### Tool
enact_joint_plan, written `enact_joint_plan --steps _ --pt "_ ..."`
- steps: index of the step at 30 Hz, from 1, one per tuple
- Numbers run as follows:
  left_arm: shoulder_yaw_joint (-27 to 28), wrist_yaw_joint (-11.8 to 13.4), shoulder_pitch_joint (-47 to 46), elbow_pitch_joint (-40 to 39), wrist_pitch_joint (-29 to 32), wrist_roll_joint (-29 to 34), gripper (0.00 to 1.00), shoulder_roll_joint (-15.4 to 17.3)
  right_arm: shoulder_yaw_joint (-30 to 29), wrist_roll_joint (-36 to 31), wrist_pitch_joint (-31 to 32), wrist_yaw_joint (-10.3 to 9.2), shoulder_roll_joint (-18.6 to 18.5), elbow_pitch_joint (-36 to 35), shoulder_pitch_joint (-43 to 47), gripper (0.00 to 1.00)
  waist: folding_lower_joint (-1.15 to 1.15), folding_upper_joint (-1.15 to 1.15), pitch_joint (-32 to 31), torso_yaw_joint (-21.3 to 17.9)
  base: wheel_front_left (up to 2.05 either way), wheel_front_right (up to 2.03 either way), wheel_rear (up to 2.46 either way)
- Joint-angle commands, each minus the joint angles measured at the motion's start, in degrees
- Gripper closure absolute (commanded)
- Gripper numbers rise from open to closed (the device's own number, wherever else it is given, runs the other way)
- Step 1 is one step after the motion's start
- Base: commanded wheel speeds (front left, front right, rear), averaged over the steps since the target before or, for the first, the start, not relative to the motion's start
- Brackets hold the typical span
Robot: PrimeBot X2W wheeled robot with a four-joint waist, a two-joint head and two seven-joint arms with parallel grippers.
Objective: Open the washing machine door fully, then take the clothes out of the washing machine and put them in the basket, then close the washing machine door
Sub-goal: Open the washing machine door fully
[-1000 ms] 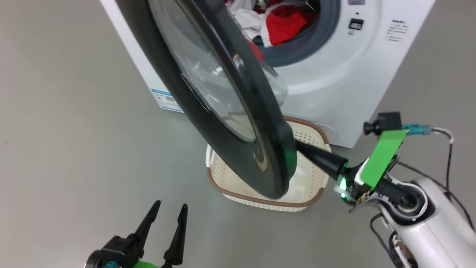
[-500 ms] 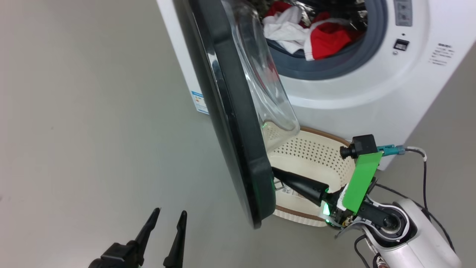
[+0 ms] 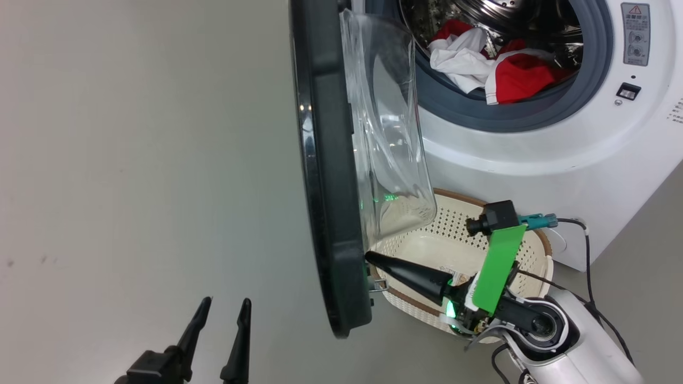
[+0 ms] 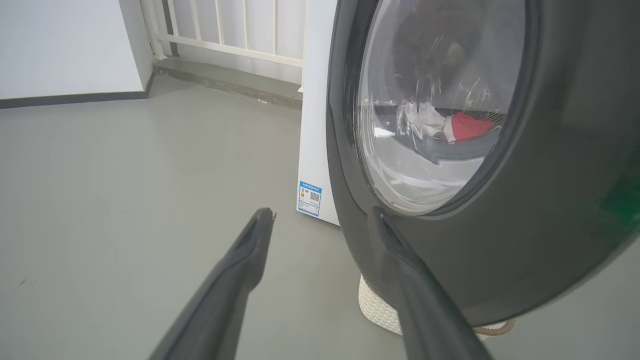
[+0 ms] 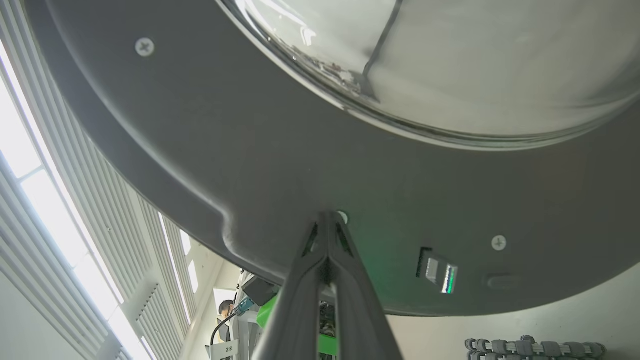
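The washing machine door point(image 3: 328, 176) stands swung out, edge-on in the head view, its glass bowl point(image 3: 389, 138) facing the washing machine point(image 3: 533, 154). Red and white clothes point(image 3: 496, 69) lie in the steel drum. The basket point(image 3: 480, 250) sits on the floor below the opening. My right gripper point(image 3: 368, 257) is shut, its tips pressed against the door's inner rim point(image 5: 350, 165) above the basket. My left gripper point(image 3: 221, 309) hangs open at the lower left, outside the door point(image 4: 550, 200), holding nothing. Through the glass the clothes point(image 4: 462, 127) show in the left wrist view.
Grey floor point(image 3: 133, 160) spreads wide to the left of the door. A white railing point(image 4: 225, 30) and a wall stand behind the machine. A blue label point(image 4: 310, 198) marks the machine's side. A cable point(image 3: 587, 256) trails from my right wrist.
The door has swung further outward with my shut right gripper against its inner rim. The head camera has also shifted, bringing the drum and the basket more into view. My left gripper stays open.
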Motion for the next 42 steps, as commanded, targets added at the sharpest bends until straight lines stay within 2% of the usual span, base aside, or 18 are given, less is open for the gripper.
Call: enact_joint_plan --steps 1,14,16,17,18,19,20,42 --pt "2.2 0.5 -0.5 -1.9 -0.5 -0.4 0.00 0.6 1.7 -0.3 0.2 0.45 1.6 -1.3 -1.4 1.00 0.00 0.00 0.0 0.1 0.00 0.00 0.00" --pt "2.7 0.7 0.0 -2.5 -0.5 -0.3 0.00 0.6 4.9 0.9 -3.4 0.45 1.7 -1.0 -2.4 0.98 0.00 0.00 -0.5 0.1 0.00 0.00 0.00" --pt "2.6 0.5 0.1 -2.4 -0.5 -0.2 0.00 0.6 4.6 0.1 -4.1 0.45 1.7 -0.8 -2.0 0.63 0.00 0.00 -0.7 0.0 0.00 0.00 0.00" --pt "2.5 0.4 0.1 -2.4 -0.5 -0.2 0.00 0.6 4.4 -0.4 -4.5 0.45 1.7 -0.7 -1.7 0.54 0.00 0.00 -0.9 -0.1 0.00 0.00 0.00" --pt "2.4 0.3 0.2 -2.3 -0.5 -0.1 0.00 0.6 4.1 -0.9 -4.9 0.45 1.7 -0.6 -1.3 0.34 0.00 0.00 -1.1 -0.2 0.00 0.00 0.00" --pt "2.3 0.2 0.2 -2.2 -0.5 -0.1 0.00 0.6 3.8 -1.4 -5.2 0.45 1.7 -0.5 -0.8 0.08 0.00 0.00 -1.2 -0.2 0.00 0.00 0.00" --pt "2.1 0.1 0.2 -2.1 -0.5 0.0 0.00 0.6 3.4 -1.8 -5.6 0.45 1.7 -0.4 -0.3 0.00 0.00 0.00 -1.3 -0.3 0.00 0.00 0.00" --pt "2.2 -1.0 0.1 -0.9 -0.5 0.6 0.00 0.6 -2.6 -5.6 -14.9 0.45 -1.7 0.0 11.9 0.00 0.00 0.00 -2.2 -3.6 0.00 0.00 0.00"
